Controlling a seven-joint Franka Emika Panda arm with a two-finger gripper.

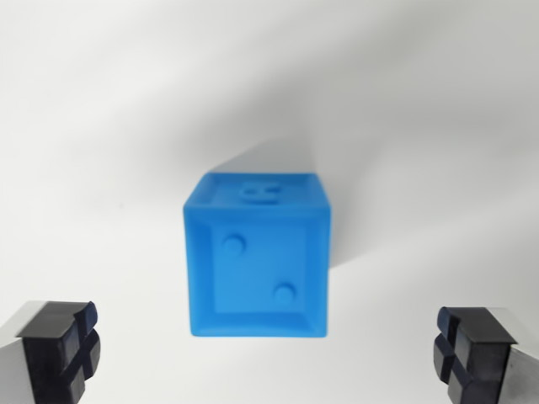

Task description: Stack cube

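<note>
On the white tabletop (101, 101) a blue cube (257, 257) sits ungrasped between the wide-spread fingers (63, 341), no second cube in view, so stacking looks barely begun.

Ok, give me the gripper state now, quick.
Gripper: open, jaws spread wide at the picture's lower corners, holding nothing; the blue cube sits between and beyond them, untouched.

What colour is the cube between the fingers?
Blue, with two raised dots on its facing side; cube seen in the wrist view.
</note>
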